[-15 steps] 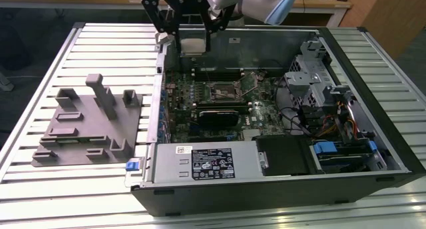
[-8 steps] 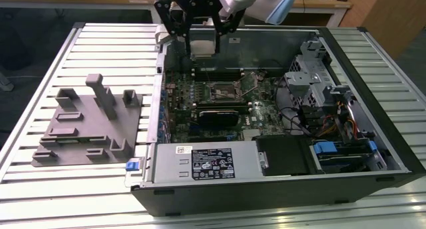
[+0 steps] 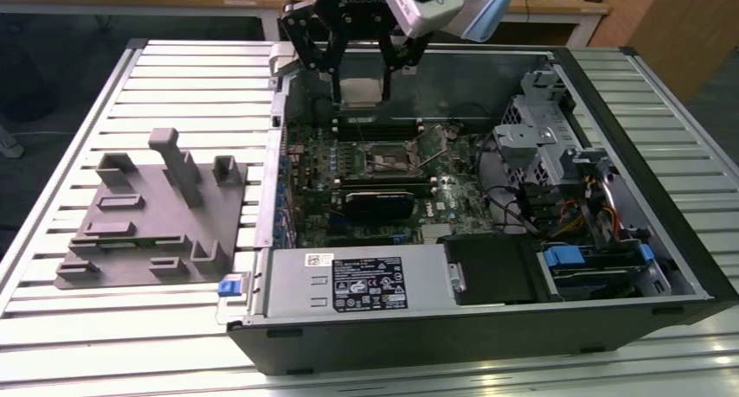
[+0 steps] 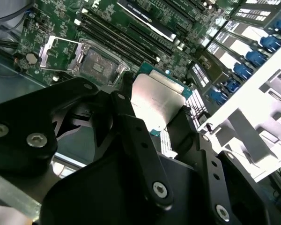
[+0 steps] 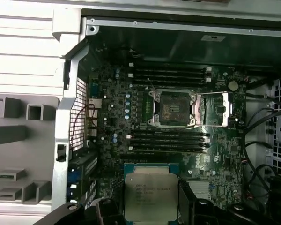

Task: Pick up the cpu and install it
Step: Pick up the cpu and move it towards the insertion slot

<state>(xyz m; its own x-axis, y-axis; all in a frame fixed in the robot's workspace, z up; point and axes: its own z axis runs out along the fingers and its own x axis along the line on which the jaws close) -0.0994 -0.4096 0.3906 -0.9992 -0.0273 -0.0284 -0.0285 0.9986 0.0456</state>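
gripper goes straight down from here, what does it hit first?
Likely the motherboard, led by the cpu that the gripper holds. Whether that lands on the open socket or the memory slots beside it, depth leaves unclear.

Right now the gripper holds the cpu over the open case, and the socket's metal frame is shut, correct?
No: the gripper holds the cpu over the open case, but the metal frame is flipped open beside the bare socket, as the first wrist view shows.

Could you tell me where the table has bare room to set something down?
Bare slats lie beyond the grey fixture and on its near side, at the exterior view's left. The open case is crowded, with the tool holding the cpu above it.
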